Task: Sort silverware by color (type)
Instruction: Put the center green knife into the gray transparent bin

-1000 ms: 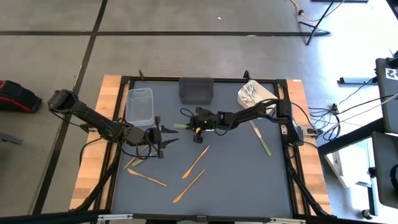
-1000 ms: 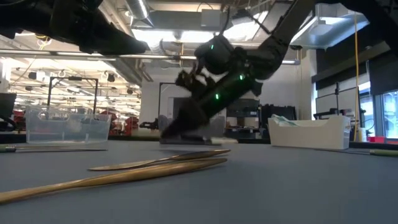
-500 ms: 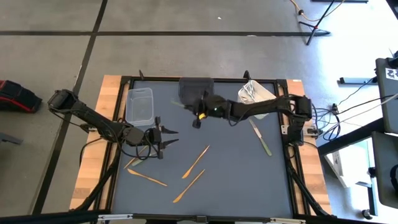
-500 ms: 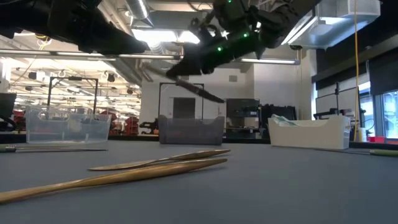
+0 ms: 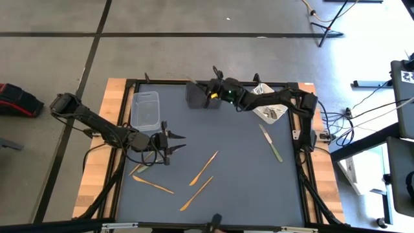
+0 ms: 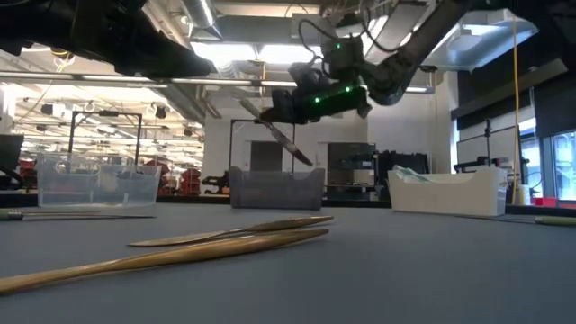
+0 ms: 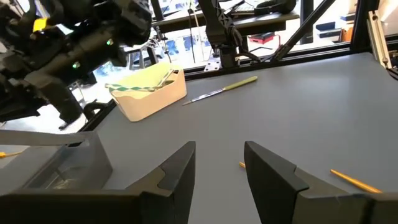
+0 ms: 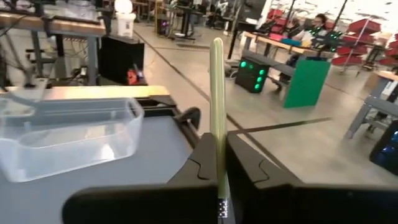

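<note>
Right claw [image 6: 286, 112] aloft, pinching knife [image 6: 290, 144]

High: straight down over whole table [image 5: 259, 181]. Low: tabletop level, facing room. Wrist cams: close, forward past own fingers. Clear tub [image 5: 145, 109] shared by high, low, right wrist.

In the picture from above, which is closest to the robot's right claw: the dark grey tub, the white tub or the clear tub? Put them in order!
From the right gripper, which is shut on a pale green utensil:
1. Dark grey tub, right beneath it at the table's far edge.
2. Clear tub, over by the left arm.
3. White tub, farthest, to its right side.
</note>
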Robot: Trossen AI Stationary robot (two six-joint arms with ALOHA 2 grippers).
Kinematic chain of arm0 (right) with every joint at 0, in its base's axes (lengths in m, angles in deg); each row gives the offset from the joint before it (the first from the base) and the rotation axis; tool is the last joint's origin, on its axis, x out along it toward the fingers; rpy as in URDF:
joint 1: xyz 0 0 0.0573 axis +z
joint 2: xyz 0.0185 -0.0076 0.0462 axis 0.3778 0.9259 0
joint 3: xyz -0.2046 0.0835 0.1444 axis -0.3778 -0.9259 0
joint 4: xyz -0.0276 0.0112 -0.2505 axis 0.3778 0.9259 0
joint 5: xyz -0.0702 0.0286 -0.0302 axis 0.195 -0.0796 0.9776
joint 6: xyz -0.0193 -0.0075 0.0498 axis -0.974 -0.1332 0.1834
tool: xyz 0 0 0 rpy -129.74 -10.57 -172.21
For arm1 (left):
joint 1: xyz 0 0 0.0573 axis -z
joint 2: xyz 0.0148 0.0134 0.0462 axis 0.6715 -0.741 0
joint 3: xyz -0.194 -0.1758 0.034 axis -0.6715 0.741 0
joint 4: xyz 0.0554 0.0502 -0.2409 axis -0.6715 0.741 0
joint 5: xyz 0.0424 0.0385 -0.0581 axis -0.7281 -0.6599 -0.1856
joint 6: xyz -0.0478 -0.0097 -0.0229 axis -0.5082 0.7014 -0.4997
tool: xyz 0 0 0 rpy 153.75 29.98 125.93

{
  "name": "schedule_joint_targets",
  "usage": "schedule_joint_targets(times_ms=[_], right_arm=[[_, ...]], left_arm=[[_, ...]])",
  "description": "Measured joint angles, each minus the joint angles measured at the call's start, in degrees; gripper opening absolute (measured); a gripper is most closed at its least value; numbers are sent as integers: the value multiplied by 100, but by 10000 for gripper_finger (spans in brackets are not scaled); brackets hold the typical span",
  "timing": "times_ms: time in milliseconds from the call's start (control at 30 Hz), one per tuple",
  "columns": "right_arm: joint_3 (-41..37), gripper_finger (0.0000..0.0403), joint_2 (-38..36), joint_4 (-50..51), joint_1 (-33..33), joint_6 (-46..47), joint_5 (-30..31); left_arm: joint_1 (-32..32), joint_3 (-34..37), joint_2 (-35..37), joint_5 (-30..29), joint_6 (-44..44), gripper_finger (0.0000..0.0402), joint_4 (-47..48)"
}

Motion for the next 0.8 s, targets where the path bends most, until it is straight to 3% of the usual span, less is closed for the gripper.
schedule_joint_targets(times_ms=[333,800], right_arm=[[2,4,388,305,-575,398,-550],[4,13,428,753,-590,671,-565]], left_arm=[[0,0,0,0,2,133,-4],[0,0,0,0,2,133,-9]])
